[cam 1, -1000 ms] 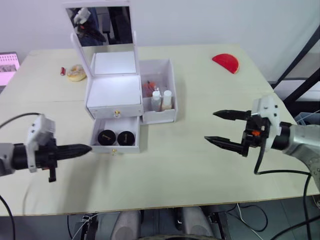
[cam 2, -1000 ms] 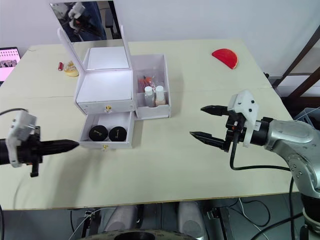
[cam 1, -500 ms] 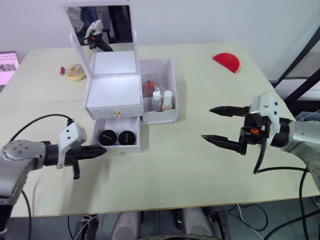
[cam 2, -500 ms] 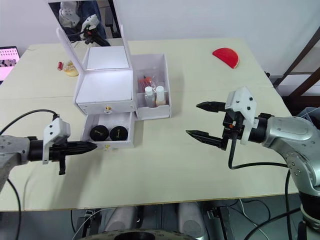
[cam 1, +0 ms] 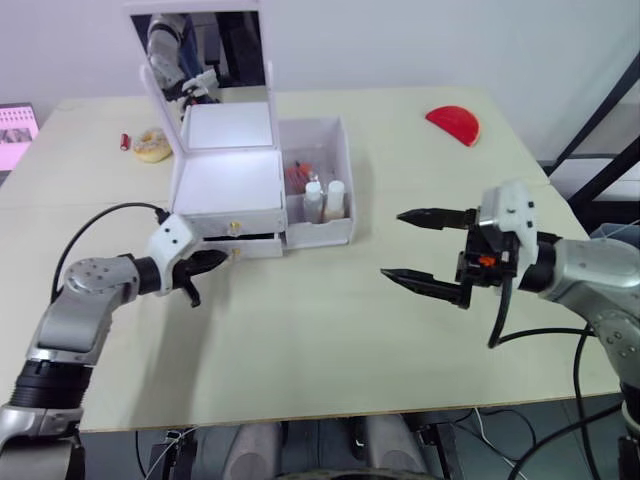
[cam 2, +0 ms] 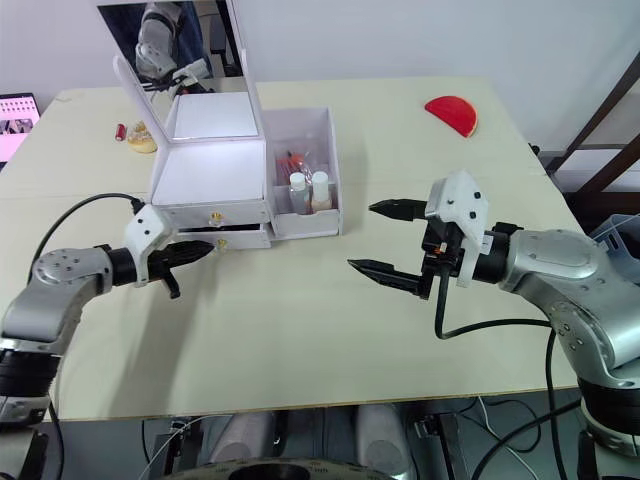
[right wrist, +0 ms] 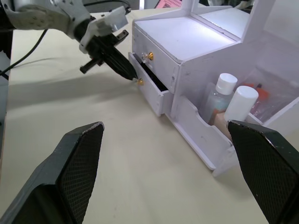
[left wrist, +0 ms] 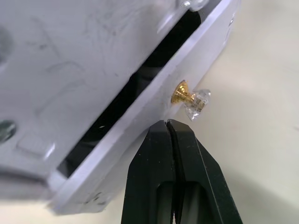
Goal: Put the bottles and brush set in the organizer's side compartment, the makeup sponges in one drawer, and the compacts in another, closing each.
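bare table (cam 1: 330,320) between right claw (cam 1: 420,248) and organizer (cam 1: 228,190)

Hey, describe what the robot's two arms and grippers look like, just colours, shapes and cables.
Both arms are silver-grey metal with rounded, tube-like segments. Each wrist carries a white angular housing, and a thin black cable loops from it back along the arm. The left gripper and right gripper each have two long, tapering black fingers ending in points; the right wrist view shows a fine mesh texture on their inner faces. A small orange mark sits at the right gripper's base.
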Action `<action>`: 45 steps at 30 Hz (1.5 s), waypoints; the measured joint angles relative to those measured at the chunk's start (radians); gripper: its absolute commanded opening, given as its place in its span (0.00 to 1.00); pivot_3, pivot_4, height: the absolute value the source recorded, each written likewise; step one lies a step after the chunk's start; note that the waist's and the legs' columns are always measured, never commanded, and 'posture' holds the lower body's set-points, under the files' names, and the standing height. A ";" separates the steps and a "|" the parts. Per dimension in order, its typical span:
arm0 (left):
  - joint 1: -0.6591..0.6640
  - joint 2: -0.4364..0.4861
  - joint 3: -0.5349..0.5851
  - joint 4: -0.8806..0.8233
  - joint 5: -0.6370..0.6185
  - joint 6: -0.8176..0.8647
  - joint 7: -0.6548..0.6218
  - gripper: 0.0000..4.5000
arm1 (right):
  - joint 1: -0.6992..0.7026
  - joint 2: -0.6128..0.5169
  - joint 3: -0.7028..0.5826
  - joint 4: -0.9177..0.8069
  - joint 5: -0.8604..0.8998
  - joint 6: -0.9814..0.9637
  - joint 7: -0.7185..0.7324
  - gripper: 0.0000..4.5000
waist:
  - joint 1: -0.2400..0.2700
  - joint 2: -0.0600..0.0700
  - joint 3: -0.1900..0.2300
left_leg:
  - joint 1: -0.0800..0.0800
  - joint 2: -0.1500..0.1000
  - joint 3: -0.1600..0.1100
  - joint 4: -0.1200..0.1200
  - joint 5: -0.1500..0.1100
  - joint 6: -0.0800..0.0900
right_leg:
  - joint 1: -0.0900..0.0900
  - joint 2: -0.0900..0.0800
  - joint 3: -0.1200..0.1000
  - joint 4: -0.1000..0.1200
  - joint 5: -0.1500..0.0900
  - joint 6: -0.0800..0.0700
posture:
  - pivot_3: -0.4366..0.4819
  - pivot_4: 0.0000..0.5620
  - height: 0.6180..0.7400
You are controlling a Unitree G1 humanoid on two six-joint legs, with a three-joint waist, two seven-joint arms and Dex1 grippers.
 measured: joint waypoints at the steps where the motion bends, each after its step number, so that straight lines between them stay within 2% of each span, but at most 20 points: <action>1: -0.005 -0.012 -0.005 0.003 0.000 -0.001 0.003 0.01 | 0.000 0.001 0.001 -0.001 0.001 0.002 -0.003 1.00 | 0.000 0.000 0.000 | 0.000 0.000 0.000 0.000 0.000 0.000 | 0.000 0.000 0.000 0.000 0.000 0.000 | 0.48 0.27 1.00; 12: -0.061 -0.099 -0.023 0.099 0.030 -0.053 0.040 0.01 | 0.000 0.003 0.001 -0.022 0.023 0.022 -0.029 1.00 | 0.018 0.000 0.000 | 0.001 0.000 0.000 0.003 0.000 0.000 | 0.001 0.000 0.000 0.001 0.000 -0.001 | 0.48 0.27 1.00; 24: -0.049 -0.075 0.001 0.080 0.001 -0.044 0.022 0.01 | 0.039 0.002 -0.011 -0.035 0.040 0.030 -0.041 1.00 | 0.020 0.000 0.000 | 0.001 0.000 0.000 0.003 0.000 0.000 | 0.001 0.000 0.000 0.001 0.001 -0.002 | 0.48 0.27 1.00; 28: 0.063 0.003 0.122 -0.045 -0.102 -0.003 -0.043 0.01 | 0.112 -0.016 -0.081 -0.027 0.040 0.028 -0.023 1.00 | 0.011 0.000 0.000 | 0.000 0.000 0.000 0.000 0.000 0.000 | 0.000 0.000 0.001 0.000 0.000 -0.001 | 0.48 0.27 1.00; 33: 0.259 0.133 0.425 -0.165 -0.268 0.097 -0.131 0.01 | 0.282 -0.038 -0.225 0.094 -0.017 -0.024 0.050 1.00 | 0.014 0.000 0.000 | 0.000 0.000 0.001 0.000 0.000 0.000 | 0.000 0.000 0.001 -0.001 -0.001 -0.001 | 0.48 0.27 1.00; 36: 0.368 0.190 0.592 -0.178 -0.306 0.133 -0.161 0.01 | 0.355 -0.052 -0.291 0.135 -0.049 -0.066 0.098 1.00 | 0.016 0.000 0.000 | 0.001 0.000 0.002 0.001 0.000 0.000 | 0.001 0.000 0.001 0.000 -0.002 0.002 | 0.48 0.27 1.00; 39: 0.465 0.232 0.765 -0.104 -0.296 0.139 -0.184 0.21 | 0.436 -0.057 -0.364 0.181 -0.077 -0.098 0.149 1.00 | 0.016 0.000 0.000 | 0.002 0.001 0.002 0.002 0.000 0.000 | 0.001 0.000 0.001 0.000 -0.002 0.002 | 0.48 0.27 1.00; 42: 0.554 0.255 0.903 -0.039 -0.295 0.141 -0.228 0.56 | 0.495 -0.052 -0.416 0.236 -0.098 -0.140 0.195 1.00 | 0.016 0.000 0.000 | 0.001 0.001 0.003 0.002 0.000 0.000 | 0.001 0.000 0.001 -0.002 -0.002 0.002 | 0.48 0.27 1.00; 45: 0.632 0.257 0.977 0.000 -0.287 0.137 -0.274 0.92 | 0.529 -0.048 -0.468 0.319 -0.119 -0.200 0.236 1.00 | 0.017 0.000 0.000 | 0.001 0.001 0.004 0.002 0.000 0.000 | 0.001 -0.001 0.001 -0.003 -0.002 0.002 | 0.48 0.27 1.00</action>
